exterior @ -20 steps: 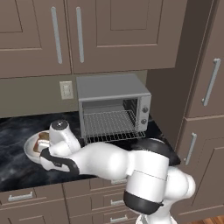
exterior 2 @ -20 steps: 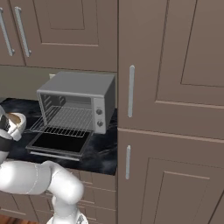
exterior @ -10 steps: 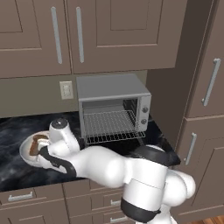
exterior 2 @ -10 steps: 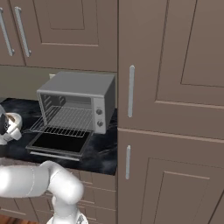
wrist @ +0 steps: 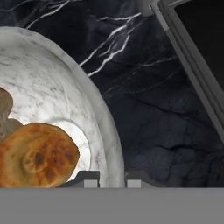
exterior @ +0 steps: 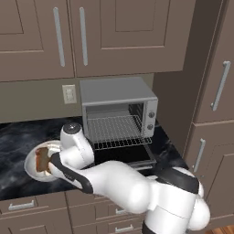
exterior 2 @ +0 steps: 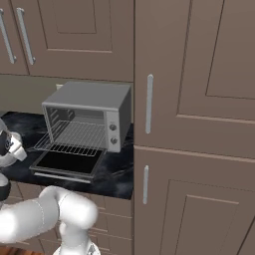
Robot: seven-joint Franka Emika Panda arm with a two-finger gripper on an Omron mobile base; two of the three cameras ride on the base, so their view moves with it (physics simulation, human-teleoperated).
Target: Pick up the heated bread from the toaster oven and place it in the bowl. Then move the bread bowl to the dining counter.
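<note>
The white-grey speckled bowl (exterior: 31, 163) is held over the black marble worktop, left of the toaster oven (exterior: 119, 109). The golden heated bread (wrist: 36, 159) lies inside the bowl (wrist: 65, 92), beside a darker brown slice (wrist: 4, 114). My gripper (wrist: 112, 180) is shut on the bowl's near rim, one fingertip inside the wall and one outside. From the left base view, my gripper (exterior: 52, 165) reaches down at the bowl's right side. The toaster oven (exterior 2: 88, 117) stands with its door (exterior 2: 65, 165) dropped open and its wire rack bare. The dining counter is out of view.
The oven's open door (exterior: 124, 154) juts over the worktop (exterior: 18, 137) just right of the hand. Brown wall cabinets hang above, and a tall cabinet (exterior 2: 194, 129) stands right of the oven. Drawers (exterior: 27, 205) sit below the worktop's front edge.
The jaws have closed onto the bowl's rim. The hand has moved slightly to the right with the bowl; the oven and the camera stay put.
</note>
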